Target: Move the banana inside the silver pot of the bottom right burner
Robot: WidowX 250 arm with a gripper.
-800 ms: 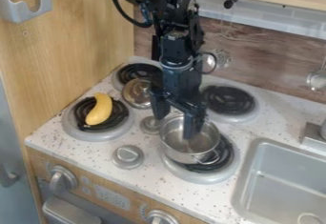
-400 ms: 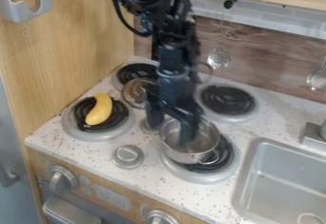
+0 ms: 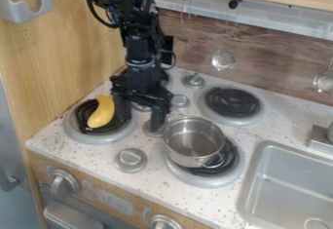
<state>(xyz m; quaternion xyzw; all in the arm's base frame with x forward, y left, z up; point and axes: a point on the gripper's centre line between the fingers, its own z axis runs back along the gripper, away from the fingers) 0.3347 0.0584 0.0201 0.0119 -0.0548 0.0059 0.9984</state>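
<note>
My gripper [image 3: 139, 118] hangs over the stove between the two front burners, open, with nothing between its fingers. Its left finger is close to the right side of the yellow banana [image 3: 102, 112]; whether they touch I cannot tell. The banana lies on the black coil of the front left burner [image 3: 82, 134]. The silver pot [image 3: 194, 142] stands upright on the front right burner [image 3: 215, 180], a little to the right of my gripper, and its visible inside holds nothing.
The back right burner [image 3: 231, 102] is behind the pot. A silver knob [image 3: 131, 160] stands between the front burners, and the sink [image 3: 292, 179] lies at the right. Behind my gripper, the arm partly covers the back left burner and a lid.
My gripper has moved left, from over the pot to beside the banana. The banana and pot have not moved.
</note>
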